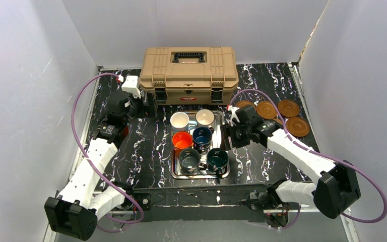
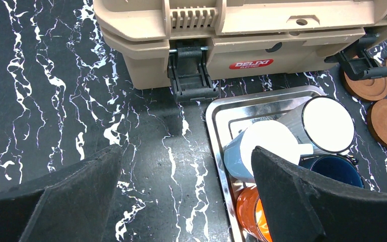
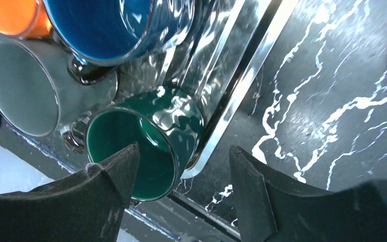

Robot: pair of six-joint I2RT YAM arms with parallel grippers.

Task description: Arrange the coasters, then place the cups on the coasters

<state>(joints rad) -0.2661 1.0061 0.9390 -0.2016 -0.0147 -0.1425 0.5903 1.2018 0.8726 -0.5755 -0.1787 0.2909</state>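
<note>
**Surface** (image 1: 151, 151): black with a white-veined marble pattern, carrying every item below.

**Tan plastic toolbox** (image 1: 189, 74): it is sitting at the rear centre, with black latches and a black handle. The red label (image 2: 251, 64) on its front is reading "DELIXI"; the smaller line beneath is too fine to read surely.

**Rectangular shiny steel tray** (image 1: 199, 176): it is lying in front of the toolbox and holding all six small handled cups in three rows of two.
- Rear: cream-white cup (image 1: 180, 120) and second cream-white cup (image 1: 205, 117).
- Middle: orange cup (image 1: 182, 140) and navy blue cup (image 1: 202, 136).
- Nearest: dark grey-green cup (image 1: 189, 159) and dark teal cup (image 1: 217, 159).

**Flat round brown grooved coasters** (image 1: 266, 109): five are showing, clustered on the surface right of the toolbox and apart from the tray.

**Left tool** (image 2: 186, 151): it is hanging over the surface by the tray's rear left corner, its fingers spread wide and pinching nothing.

**Right tool** (image 3: 181, 151): it is hanging over the tray's right rim by the dark teal cup, its fingers spread with nothing gripped.
</note>
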